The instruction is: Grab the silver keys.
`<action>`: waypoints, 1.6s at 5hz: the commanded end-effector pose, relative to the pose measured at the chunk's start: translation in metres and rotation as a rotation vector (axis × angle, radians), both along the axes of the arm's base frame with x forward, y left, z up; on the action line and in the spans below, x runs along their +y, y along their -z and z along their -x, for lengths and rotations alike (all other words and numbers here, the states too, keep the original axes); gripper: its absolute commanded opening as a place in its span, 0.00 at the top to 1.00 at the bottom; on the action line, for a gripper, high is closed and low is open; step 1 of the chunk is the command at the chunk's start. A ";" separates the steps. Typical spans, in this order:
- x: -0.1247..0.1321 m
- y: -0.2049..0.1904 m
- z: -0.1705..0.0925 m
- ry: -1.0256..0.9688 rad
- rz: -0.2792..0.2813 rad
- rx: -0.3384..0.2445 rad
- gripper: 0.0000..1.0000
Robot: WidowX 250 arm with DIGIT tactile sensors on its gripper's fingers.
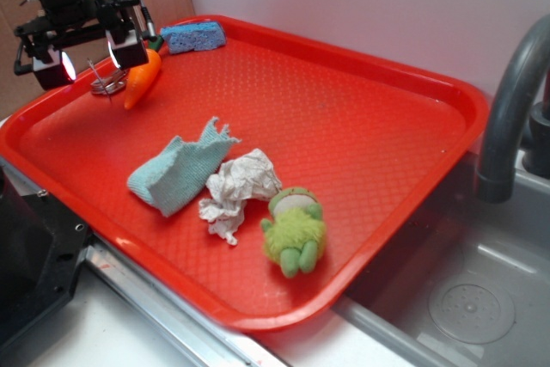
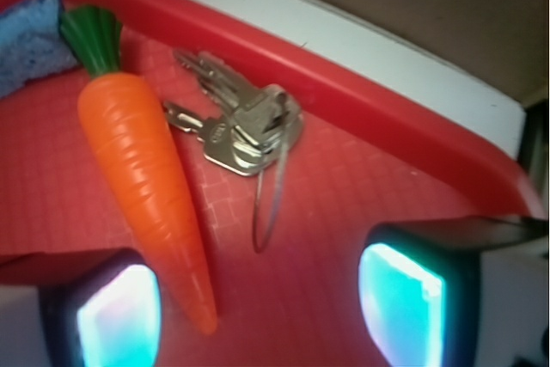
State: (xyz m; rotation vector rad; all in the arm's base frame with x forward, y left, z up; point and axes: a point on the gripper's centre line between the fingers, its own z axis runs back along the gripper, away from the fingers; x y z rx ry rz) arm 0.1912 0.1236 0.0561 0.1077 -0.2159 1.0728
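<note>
The silver keys lie flat on the red tray near its far rim, with a thin wire ring trailing toward the camera. In the exterior view the silver keys rest at the tray's back left corner, right beside the orange toy carrot. My gripper hovers just above them, open, fingers spread either side. In the wrist view the gripper is open with nothing between its glowing pads; the carrot tip reaches in by the left pad.
On the red tray lie a blue sponge at the back corner, a light blue cloth, crumpled white paper and a green plush toy. A grey faucet and a sink stand to the right.
</note>
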 end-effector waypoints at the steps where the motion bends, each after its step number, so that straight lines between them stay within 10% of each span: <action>1: 0.015 -0.004 0.001 -0.018 -0.007 -0.022 0.00; 4: 0.042 0.017 0.009 -0.060 -0.009 0.039 0.00; 5: 0.043 0.018 0.009 -0.062 -0.005 0.049 1.00; 8: 0.042 0.022 0.008 -0.056 -0.010 0.071 1.00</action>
